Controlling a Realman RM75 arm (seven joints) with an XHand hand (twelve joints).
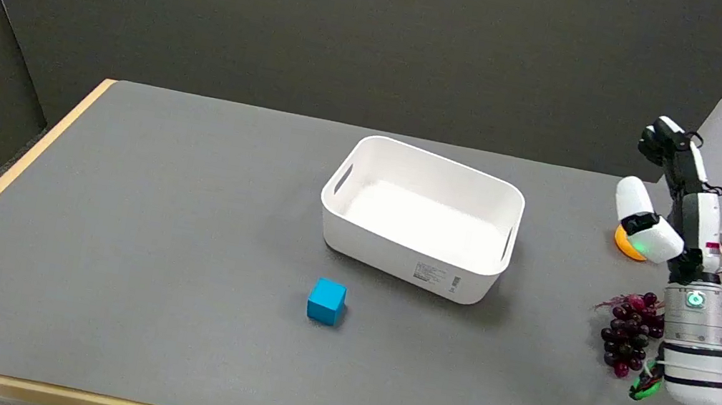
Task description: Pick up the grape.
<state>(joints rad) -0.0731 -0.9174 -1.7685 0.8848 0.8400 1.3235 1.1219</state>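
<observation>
A bunch of dark purple grapes (pixel 628 333) lies on the grey table (pixel 184 218) near its right edge. The white forearm partly covers the bunch on its right side. My right hand (pixel 672 197) is raised in the air above and behind the grapes, well clear of them. Its fingers (pixel 664 138) point upward and stand apart from the thumb. Nothing is in the hand.
A white bin (pixel 337 217) with handle slots stands at the middle of the table. A blue cube (pixel 326 300) sits in front of it. An orange object (pixel 626 246) lies behind the hand, partly hidden. A wooden rim runs along the table's left and near sides.
</observation>
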